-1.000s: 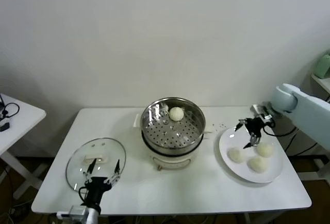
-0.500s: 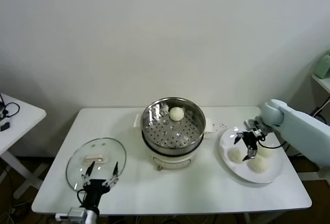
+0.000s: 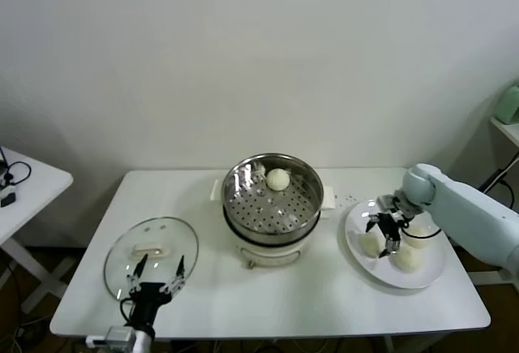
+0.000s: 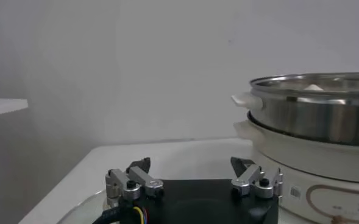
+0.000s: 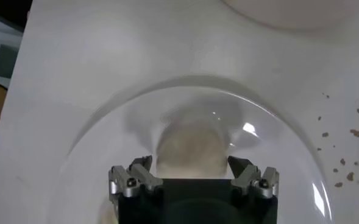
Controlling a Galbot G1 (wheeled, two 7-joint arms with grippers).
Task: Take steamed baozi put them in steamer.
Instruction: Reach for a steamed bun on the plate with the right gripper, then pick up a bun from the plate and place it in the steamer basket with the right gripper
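One pale round baozi sits at the back of my shiny perforated steamer; three more baozi lie clustered to its right.

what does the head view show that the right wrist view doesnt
Only the head view shows the steamer with one bun inside, the glass lid, the left tool parked open near the lid, and three buns on the plate. Both views show crumbs on the table. Both show the right tool open over the nearest plate bun.
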